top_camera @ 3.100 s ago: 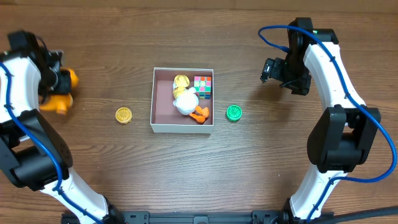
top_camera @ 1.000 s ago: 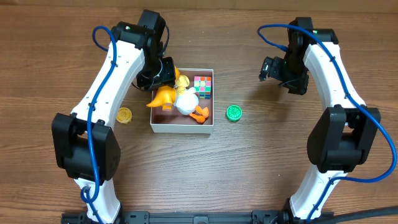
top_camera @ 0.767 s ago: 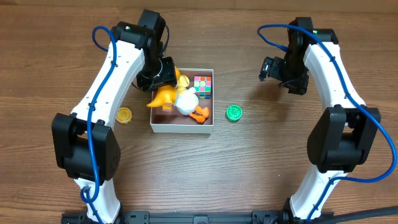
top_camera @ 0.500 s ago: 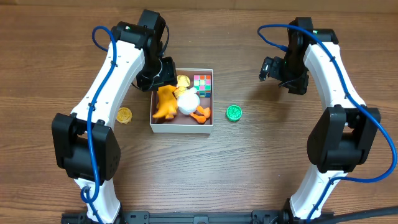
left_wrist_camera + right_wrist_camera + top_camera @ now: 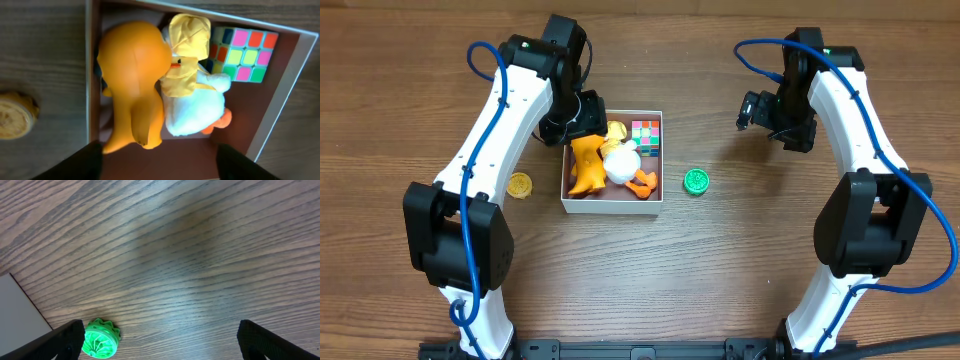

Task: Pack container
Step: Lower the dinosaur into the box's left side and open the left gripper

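The container (image 5: pixel 610 207), a square white-walled box with a pinkish-brown floor, holds an orange toy (image 5: pixel 586 165), a white plush duck (image 5: pixel 620 166) with a yellow hat, and a colourful cube (image 5: pixel 646 138). My left gripper (image 5: pixel 582 120) hovers over the box's far left corner, open, nothing between its fingers. In the left wrist view the orange toy (image 5: pixel 132 90) lies free along the left wall beside the duck (image 5: pixel 195 107), ahead of the left gripper (image 5: pixel 160 170). My right gripper (image 5: pixel 752 112) hangs open to the right of the box over bare table.
A green ridged disc (image 5: pixel 696 181) lies on the table just right of the container, and shows beside the right gripper's left finger (image 5: pixel 60 342). A gold disc (image 5: pixel 520 185) lies left of the box. Wooden table all around.
The left gripper opened and let go of the orange toy, which dropped and settled along the container's left side. The right arm has not moved.
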Controlling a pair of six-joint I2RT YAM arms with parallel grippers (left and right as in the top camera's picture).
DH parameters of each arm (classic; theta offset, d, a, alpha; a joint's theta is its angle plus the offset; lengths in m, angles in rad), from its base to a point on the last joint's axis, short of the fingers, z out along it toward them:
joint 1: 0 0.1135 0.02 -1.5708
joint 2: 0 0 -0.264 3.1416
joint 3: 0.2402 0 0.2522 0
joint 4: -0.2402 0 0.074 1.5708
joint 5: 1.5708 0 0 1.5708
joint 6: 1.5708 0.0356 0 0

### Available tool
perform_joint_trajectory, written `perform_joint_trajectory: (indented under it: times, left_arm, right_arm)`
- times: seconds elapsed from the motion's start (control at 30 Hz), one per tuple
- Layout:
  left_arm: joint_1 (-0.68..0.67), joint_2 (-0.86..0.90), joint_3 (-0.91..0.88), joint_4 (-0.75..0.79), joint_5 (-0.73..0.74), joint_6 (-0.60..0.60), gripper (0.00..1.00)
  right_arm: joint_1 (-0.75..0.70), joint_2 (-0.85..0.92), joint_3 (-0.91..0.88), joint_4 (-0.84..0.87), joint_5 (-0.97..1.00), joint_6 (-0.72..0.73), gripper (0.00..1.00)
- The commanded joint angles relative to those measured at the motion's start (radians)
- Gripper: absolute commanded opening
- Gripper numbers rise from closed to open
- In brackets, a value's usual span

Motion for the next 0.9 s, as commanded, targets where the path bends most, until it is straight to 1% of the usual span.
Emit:
perform_joint_trajectory:
  times: [0.0, 0.1, 0.17, 0.27, 0.47, 0.53, 0.63, 0.67, 0.8, 0.87]
  left_arm:
    - [0.021, 0.007, -0.009, 0.003, -0.005, 0.099, 0.80]
    - [0.068, 0.006, -0.009, 0.005, -0.007, 0.113, 0.82]
    - [0.112, 0.006, -0.009, 0.012, -0.005, 0.113, 0.82]
    - [0.189, 0.005, -0.007, 0.015, 0.010, 0.114, 0.82]
    - [0.364, 0.002, -0.007, 0.014, 0.073, 0.137, 0.83]
    - [0.417, 0.002, -0.007, 0.013, 0.073, 0.136, 0.86]
    - [0.486, 0.002, -0.007, 0.011, 0.073, 0.136, 0.95]
    - [0.508, 0.002, -0.007, 0.009, 0.072, 0.136, 1.00]
    - [0.562, 0.002, -0.007, -0.010, 0.022, 0.135, 1.00]
    - [0.578, 0.002, -0.007, -0.022, -0.005, 0.136, 1.00]
  right_arm:
    - [0.000, -0.001, 0.004, 0.009, -0.001, -0.056, 1.00]
    - [0.000, -0.001, 0.009, 0.012, -0.002, -0.060, 1.00]
    - [0.000, -0.001, 0.029, -0.003, -0.002, -0.088, 1.00]
    - [0.000, -0.001, 0.094, -0.049, -0.001, -0.106, 1.00]
    - [0.000, -0.001, 0.314, -0.218, -0.002, -0.105, 1.00]
    - [0.004, -0.001, 0.368, -0.300, -0.001, -0.105, 1.00]
    - [0.007, -0.001, 0.377, -0.402, -0.002, -0.105, 1.00]
    - [0.010, -0.003, 0.358, -0.402, -0.017, -0.105, 1.00]
    - [0.030, -0.011, 0.331, -0.402, -0.124, -0.105, 1.00]
    - [0.068, -0.011, 0.315, -0.402, -0.163, -0.105, 1.00]
